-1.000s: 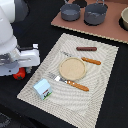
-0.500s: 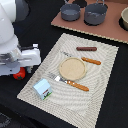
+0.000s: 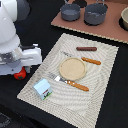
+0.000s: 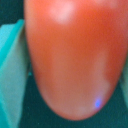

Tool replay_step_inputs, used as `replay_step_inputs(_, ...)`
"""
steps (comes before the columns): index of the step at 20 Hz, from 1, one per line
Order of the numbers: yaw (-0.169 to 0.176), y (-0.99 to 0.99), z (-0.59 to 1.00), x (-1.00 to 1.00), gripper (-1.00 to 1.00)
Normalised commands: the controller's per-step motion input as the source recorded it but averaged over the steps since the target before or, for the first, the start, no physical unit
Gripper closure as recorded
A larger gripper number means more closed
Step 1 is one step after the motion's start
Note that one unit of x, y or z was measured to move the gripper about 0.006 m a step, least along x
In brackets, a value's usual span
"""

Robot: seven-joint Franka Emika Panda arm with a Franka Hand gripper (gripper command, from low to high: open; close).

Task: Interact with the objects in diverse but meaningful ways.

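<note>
Beside the placemat [image 3: 75,75], the gripper [image 3: 19,71] has started to close around the tomato [image 4: 72,55].

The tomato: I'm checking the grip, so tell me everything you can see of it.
The tomato is a small, round, smooth red toy with a glossy, plastic look. It sits off the woven mat, on the dark surface at the exterior view's left, mostly hidden under the gripper. In the wrist view it fills the frame, with teal fingers close beside it; contact is unclear.
</note>
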Motion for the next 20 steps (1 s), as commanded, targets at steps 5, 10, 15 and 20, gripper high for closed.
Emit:
replay_step_inputs(5,-0.021,0.00,-0.13,0.01,-1.00)
replay_step_inputs(10,-0.024,0.16,0.72,-0.22,-1.00)
replay_step_inputs(15,0.026,0.61,1.00,-0.07,1.00)
replay_step_inputs(20,0.044,0.69,0.95,0.44,1.00)
